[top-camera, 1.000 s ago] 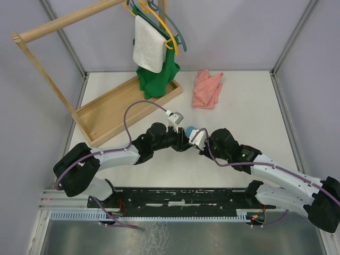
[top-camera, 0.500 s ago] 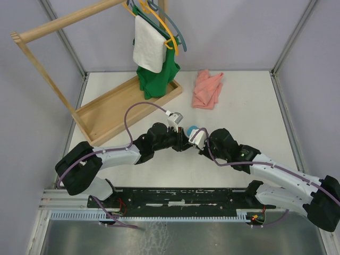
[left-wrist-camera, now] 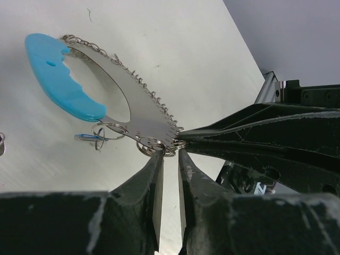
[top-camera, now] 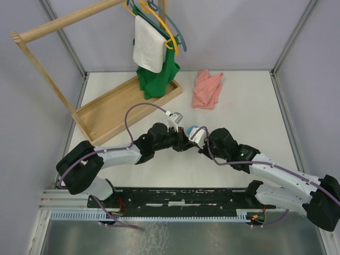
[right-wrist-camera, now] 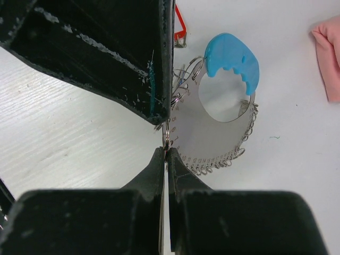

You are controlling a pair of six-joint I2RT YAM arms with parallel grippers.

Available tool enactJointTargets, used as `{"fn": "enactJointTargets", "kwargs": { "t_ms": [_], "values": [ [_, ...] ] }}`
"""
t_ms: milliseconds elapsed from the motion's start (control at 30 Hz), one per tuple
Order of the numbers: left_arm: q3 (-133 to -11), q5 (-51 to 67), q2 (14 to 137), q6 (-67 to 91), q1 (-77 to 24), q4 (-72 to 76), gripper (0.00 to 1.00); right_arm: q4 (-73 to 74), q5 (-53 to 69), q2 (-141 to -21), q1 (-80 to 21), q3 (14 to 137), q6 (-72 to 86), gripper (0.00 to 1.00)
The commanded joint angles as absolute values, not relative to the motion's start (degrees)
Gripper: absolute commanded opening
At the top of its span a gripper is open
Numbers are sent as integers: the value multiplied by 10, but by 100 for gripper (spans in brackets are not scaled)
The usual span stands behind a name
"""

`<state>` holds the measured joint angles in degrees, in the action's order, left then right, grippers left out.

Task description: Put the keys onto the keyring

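The keyring is a flat silvery crescent plate point(left-wrist-camera: 133, 114) edged with many small rings, with a thick blue curved section point(left-wrist-camera: 61, 79). It also shows in the right wrist view point(right-wrist-camera: 223, 130), and its blue part shows from above point(top-camera: 192, 128). My left gripper point(left-wrist-camera: 170, 153) is at the plate's ringed edge with its jaws nearly closed. My right gripper point(right-wrist-camera: 166, 151) is shut on a small split ring at that same edge, tip to tip with the left. A blue key tag point(left-wrist-camera: 85, 137) lies under the plate. A red tag point(right-wrist-camera: 180, 29) peeks out past the left finger.
A pink cloth point(top-camera: 207, 88) lies at the back of the table. A wooden rack point(top-camera: 106, 114) stands at the back left, with a green garment point(top-camera: 156, 79) and a white towel point(top-camera: 147, 48) on hangers.
Both grippers stay together at the table's middle. The left wrist has moved slightly and the blue part has shifted a little.
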<state>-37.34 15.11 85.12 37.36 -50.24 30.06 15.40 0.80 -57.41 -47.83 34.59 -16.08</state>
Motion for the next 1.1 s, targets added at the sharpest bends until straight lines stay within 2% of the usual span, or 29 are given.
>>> {"fn": "enactJointTargets", "kwargs": {
  "t_ms": [0, 167, 333, 833, 1067],
  "values": [
    [-375, 155, 860, 388, -504, 334, 20, 90, 26, -565, -481, 378, -149, 1],
    [-378, 148, 868, 381, -504, 334, 15, 89, 29, -563, -481, 378, -149, 1],
    [-368, 133, 868, 382, -501, 348, 21, 90, 29, -562, -481, 376, -149, 1],
    [-335, 73, 850, 368, -493, 338, 22, 91, 26, -573, -481, 373, -139, 1],
    [-333, 73, 866, 359, -492, 345, 13, 94, 26, -576, -481, 380, -135, 1]
  ]
}}
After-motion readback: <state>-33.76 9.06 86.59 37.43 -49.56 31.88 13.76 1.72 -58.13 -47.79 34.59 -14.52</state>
